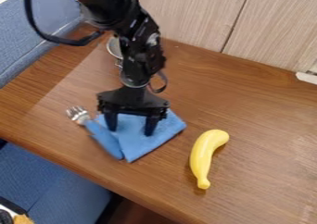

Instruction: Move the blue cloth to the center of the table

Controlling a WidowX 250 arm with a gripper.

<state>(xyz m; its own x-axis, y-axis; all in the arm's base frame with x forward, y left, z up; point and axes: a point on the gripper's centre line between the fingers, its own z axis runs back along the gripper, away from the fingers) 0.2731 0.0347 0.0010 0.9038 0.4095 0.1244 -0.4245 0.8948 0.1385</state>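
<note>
The blue cloth (143, 144) lies folded on the left part of the wooden table (267, 112), with one corner toward the front edge. Directly over its upper part hangs the black gripper (131, 127), pointing down. Its two fingers stand apart, with blue cloth visible between them. Whether the fingertips touch the cloth cannot be told.
A fork with a blue handle (105, 139) lies along the cloth's left side, its metal tines toward the upper left. A yellow banana (206, 156) is right of the cloth. Behind the arm is a round metal object (114, 47). A wooden panel wall borders the table's back.
</note>
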